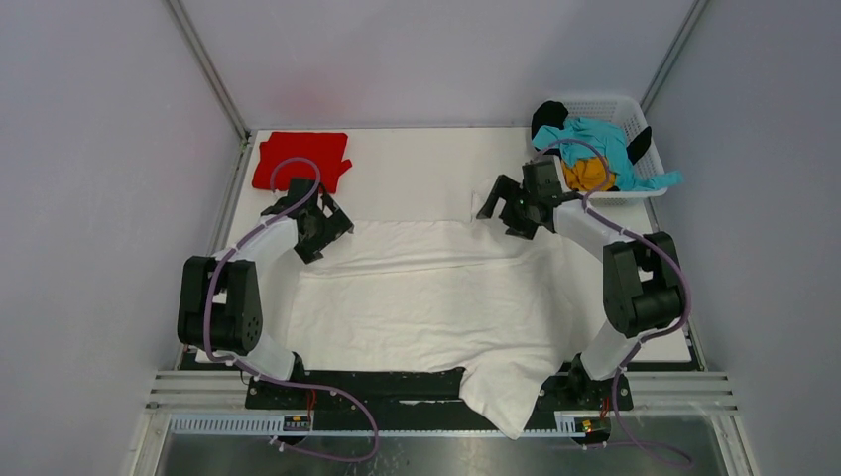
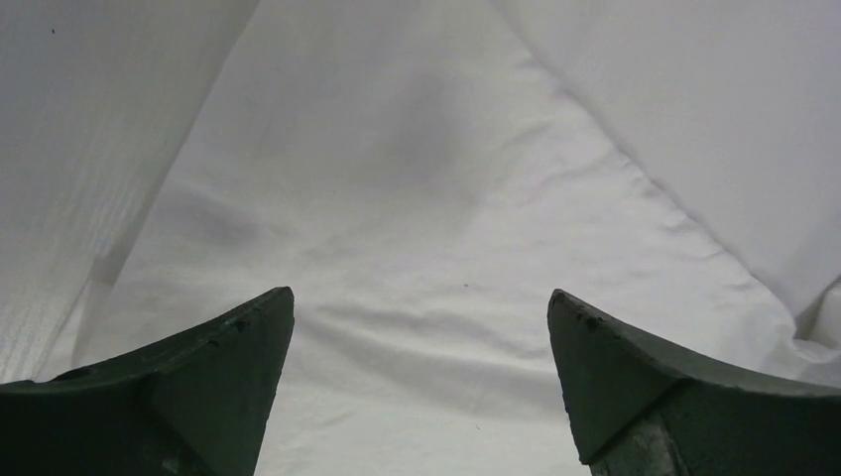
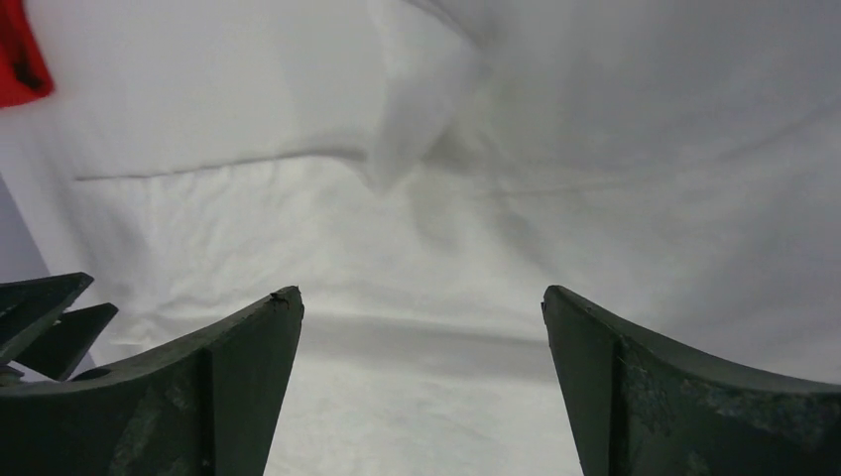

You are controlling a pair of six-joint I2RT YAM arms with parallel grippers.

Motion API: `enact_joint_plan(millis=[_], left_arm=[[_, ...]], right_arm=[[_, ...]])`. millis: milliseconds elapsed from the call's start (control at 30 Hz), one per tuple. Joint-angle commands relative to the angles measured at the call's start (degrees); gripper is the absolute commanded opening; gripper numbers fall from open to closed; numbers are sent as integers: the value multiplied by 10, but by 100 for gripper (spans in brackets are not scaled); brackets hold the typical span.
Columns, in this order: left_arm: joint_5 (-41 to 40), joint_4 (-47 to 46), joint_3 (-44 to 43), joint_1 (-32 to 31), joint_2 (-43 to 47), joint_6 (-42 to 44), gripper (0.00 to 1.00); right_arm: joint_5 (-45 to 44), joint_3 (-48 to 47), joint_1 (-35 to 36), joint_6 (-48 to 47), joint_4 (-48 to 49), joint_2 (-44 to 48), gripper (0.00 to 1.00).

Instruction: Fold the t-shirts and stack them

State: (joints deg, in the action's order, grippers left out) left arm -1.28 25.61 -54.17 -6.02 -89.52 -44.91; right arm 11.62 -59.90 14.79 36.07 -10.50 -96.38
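Note:
A large white t-shirt (image 1: 426,297) lies spread on the table, its lower part hanging over the near edge. A folded red t-shirt (image 1: 300,160) lies at the far left corner. My left gripper (image 1: 332,226) is open over the white shirt's far left edge; the left wrist view shows only white cloth (image 2: 417,248) between its jaws. My right gripper (image 1: 501,203) is open over the shirt's far right edge, above white cloth (image 3: 426,258). Teal (image 1: 605,144), orange (image 1: 587,175) and black (image 1: 547,117) shirts lie in the basket.
A white lattice basket (image 1: 623,107) stands at the far right corner. Grey walls close in the table on three sides. A black rail with cables runs along the near edge.

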Motion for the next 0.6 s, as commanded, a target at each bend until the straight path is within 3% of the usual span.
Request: enact_joint_plan(millis=[0,200,433,567], left_arm=[[-10,-10,-37,-5,30,7,99],[-7,-5,-34,-6,30,15,99],[-11,-5,-28,-6,28,16,99],[-11,-4,-31,-6,24,18,99]], right_arm=[[-22,-82,21,16,22,-58,99],[-19,-120,32,121,90,-143,99],[-71,-137,43,224,154,-181,99],[-62,-192,48,237,166,-225,100]])
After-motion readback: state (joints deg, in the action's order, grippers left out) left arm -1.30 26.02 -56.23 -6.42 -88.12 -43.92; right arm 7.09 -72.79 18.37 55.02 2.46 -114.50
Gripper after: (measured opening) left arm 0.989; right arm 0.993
